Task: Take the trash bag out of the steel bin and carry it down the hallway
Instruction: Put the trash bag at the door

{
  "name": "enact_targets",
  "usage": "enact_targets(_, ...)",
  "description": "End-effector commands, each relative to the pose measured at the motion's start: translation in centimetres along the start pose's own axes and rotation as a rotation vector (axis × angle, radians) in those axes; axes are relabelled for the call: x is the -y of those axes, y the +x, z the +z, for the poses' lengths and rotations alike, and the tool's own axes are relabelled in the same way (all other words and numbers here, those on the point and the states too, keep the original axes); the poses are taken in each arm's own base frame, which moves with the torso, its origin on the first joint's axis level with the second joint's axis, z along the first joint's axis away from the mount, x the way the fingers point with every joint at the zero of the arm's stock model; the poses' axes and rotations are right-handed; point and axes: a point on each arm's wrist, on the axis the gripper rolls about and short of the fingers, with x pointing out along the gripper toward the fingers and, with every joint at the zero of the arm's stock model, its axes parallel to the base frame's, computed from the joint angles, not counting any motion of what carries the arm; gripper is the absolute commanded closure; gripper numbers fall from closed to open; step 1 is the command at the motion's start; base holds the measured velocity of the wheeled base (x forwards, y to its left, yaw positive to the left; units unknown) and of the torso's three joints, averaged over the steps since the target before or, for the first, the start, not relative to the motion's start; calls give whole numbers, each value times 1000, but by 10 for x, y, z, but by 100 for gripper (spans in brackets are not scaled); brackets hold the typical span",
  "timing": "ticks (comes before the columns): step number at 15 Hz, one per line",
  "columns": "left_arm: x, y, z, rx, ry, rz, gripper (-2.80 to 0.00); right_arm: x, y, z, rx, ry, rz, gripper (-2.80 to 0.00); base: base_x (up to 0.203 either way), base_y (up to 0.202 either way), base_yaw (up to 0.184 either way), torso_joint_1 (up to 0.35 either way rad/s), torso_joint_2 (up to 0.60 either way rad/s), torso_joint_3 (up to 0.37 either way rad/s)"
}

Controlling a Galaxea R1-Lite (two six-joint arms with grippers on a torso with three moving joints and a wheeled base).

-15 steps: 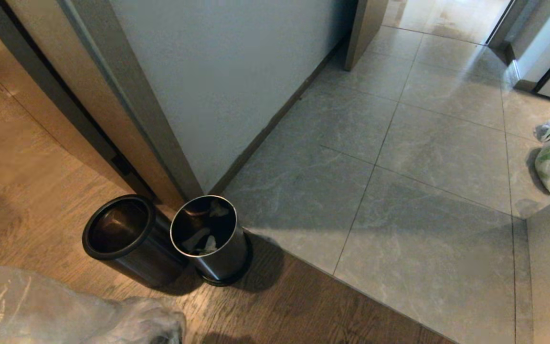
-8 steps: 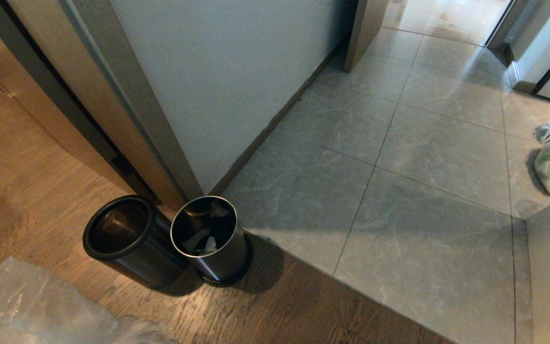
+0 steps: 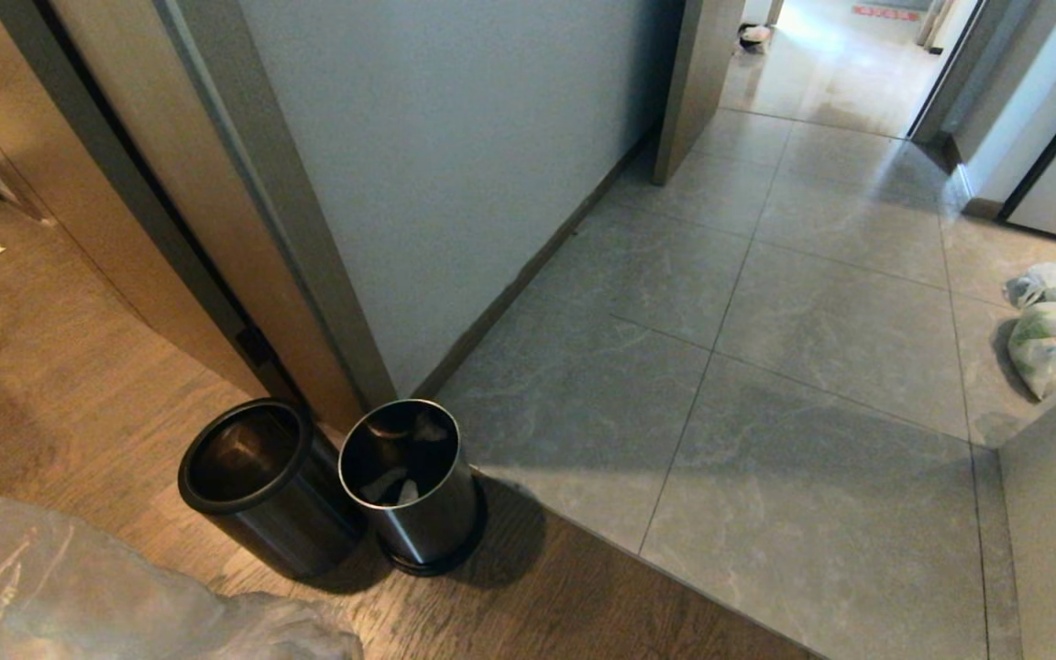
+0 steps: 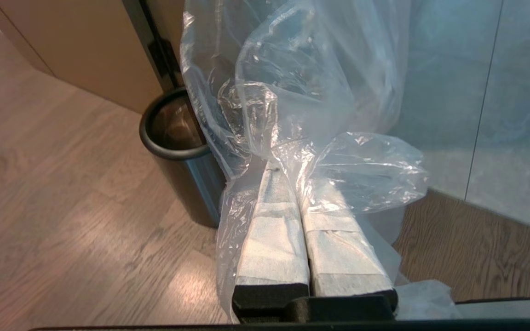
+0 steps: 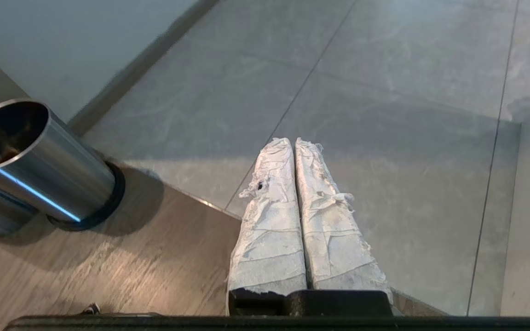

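Note:
The clear crinkled trash bag hangs beside the bin, pinched between the taped fingers of my left gripper, which is shut on it. In the head view the bag billows at the lower left corner. The steel bin with its black ring rim stands on the wood floor by the door frame, just ahead of the left gripper. The hallway of grey tiles runs off to the front right. My right gripper is shut and empty, above the seam between wood and tile.
A second shiny steel bucket with scraps inside stands touching the bin's right side. A grey wall and door frame rise behind them. Two white bags with green print lie at the hallway's right edge by a wall corner.
The head camera has tilted up: the whole scene sits lower in the picture and more of the hallway's far end shows. The bag stays at the lower left, held.

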Motion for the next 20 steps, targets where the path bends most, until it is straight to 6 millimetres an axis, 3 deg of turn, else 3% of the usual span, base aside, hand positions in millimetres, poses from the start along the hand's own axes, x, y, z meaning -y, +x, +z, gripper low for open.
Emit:
enact_targets(1,0,0,0,-3,-3,0,0,0,0,0,0,1,0,0,0,0,0,2,2,203)
enact_targets(12,0,0,0,-5,-32,2,0,0,0,0,0,1,0,0,0,0,0,3,0,203)
enact_targets(20,0,0,-1,-8,-22,1,0,0,0,0,0,1,0,0,0,0,0,1,1,29)
